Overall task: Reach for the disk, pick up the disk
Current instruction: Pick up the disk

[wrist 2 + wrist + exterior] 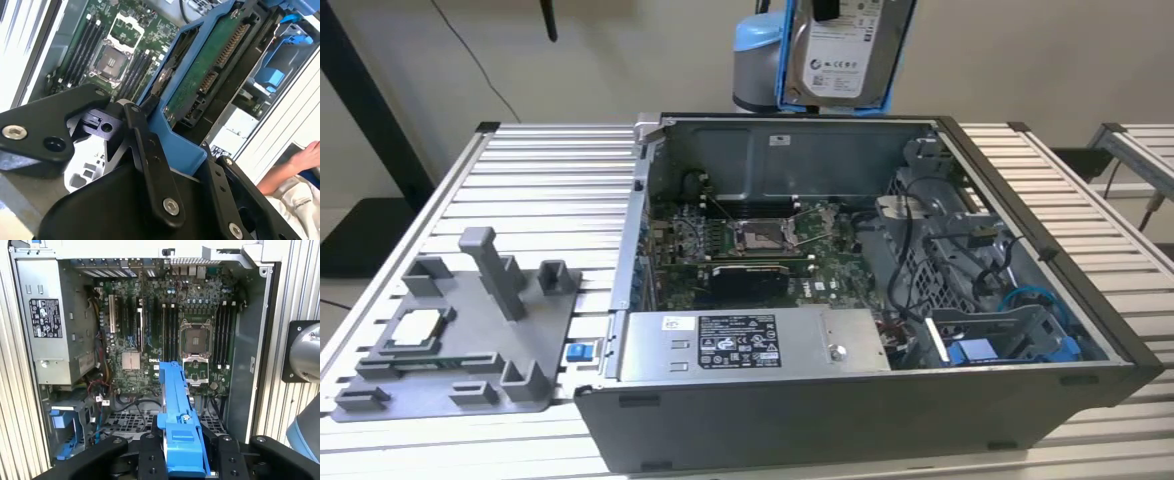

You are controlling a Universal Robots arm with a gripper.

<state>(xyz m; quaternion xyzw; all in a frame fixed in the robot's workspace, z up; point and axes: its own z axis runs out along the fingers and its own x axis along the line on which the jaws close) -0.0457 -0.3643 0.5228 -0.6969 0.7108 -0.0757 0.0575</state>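
The disk (843, 55), a silver-grey drive with a white label in a blue bracket, hangs upright high over the back wall of the open computer case (854, 420). My gripper (182, 442) is shut on it. In the first wrist view the blue bracket (176, 405) stands edge-on between the black fingers (150, 455). The second wrist view shows the disk's green circuit-board underside (205, 75) and my gripper (182, 155) clamped on the bracket's end.
Inside the case lie the motherboard (761, 240), a power supply (747, 345) and a bare blue caddy (987, 350). A grey fixture (454, 340) holding a small square chip sits on the slatted table (547, 170) at the exterior view's left. A person's arm (297, 165) rests nearby.
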